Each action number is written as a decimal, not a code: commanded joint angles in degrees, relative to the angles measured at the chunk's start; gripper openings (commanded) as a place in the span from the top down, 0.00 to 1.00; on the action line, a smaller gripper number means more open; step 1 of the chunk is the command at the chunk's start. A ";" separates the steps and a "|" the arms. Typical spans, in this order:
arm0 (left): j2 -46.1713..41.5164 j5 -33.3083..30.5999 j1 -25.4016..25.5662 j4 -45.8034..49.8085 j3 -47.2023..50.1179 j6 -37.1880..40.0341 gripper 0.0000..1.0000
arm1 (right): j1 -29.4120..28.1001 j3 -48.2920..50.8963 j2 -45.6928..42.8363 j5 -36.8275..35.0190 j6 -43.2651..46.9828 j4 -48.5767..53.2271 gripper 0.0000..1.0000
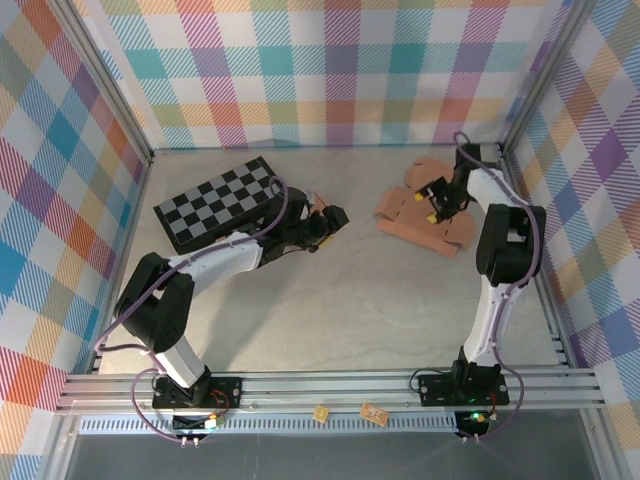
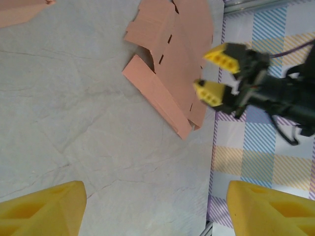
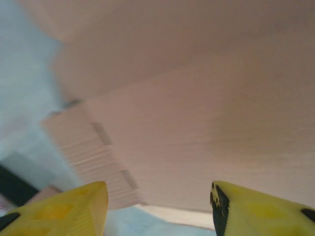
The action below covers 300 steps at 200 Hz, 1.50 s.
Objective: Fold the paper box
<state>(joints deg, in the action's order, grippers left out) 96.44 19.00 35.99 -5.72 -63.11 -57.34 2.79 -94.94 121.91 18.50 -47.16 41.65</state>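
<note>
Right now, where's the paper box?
In the top view, the paper box lies at the far right side, just beneath the right gripper, across from the checkered board.

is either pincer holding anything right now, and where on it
Nothing is held. The left pincer is open over bare table; the right pincer is open by the paper box, gripping no flap.

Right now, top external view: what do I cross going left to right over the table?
checkered board → left tool → paper box, lying flat
</note>
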 commanded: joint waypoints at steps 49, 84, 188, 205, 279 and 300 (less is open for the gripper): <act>3.57 -0.81 2.15 -5.10 -0.93 -6.21 0.27 | -2.68 22.30 -10.93 7.55 -8.74 -7.76 0.43; 3.67 -1.11 3.33 -5.00 1.52 -8.15 0.27 | -7.22 33.54 -19.29 7.57 -20.79 -13.28 0.43; 7.15 -5.47 5.62 -14.73 7.72 -19.68 0.43 | -14.15 35.50 -32.13 3.37 -22.14 -9.74 0.41; 10.09 -5.76 6.08 -19.09 6.45 -22.72 0.48 | -13.33 35.76 -33.39 3.34 -21.44 -9.99 0.41; 15.12 -7.53 7.12 -17.65 2.36 -25.98 0.58 | -11.03 37.14 -37.15 4.08 -19.71 -9.56 0.41; 16.34 -8.28 7.21 -18.68 1.94 -26.20 0.62 | -10.82 37.36 -37.63 4.44 -19.56 -9.79 0.41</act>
<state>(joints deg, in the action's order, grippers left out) 111.11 12.08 42.37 -21.47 -59.64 -81.47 -8.47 -58.46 86.00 22.57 -68.07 30.94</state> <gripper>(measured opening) 0.399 0.587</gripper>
